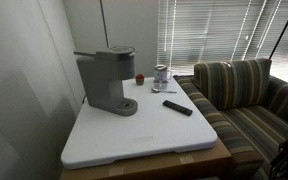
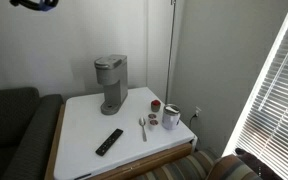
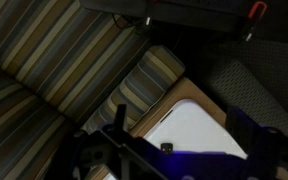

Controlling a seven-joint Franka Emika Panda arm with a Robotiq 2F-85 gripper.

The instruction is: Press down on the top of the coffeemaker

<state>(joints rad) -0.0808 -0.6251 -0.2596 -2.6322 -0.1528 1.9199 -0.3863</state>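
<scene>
In an exterior view the coffeemaker (image 1: 106,82) stands upright towards the back of the white bench (image 1: 134,140), its top (image 1: 110,52) bare and free for a push from above, with the remote (image 1: 177,107) lying well apart. In an exterior view a dark piece of the arm (image 2: 34,4) hangs high in the corner, far from the coffeemaker. The wrist view looks down on the striped sofa (image 3: 74,60); the pincer (image 3: 172,160) is dark blur touching nothing, and it is spread wide.
</scene>
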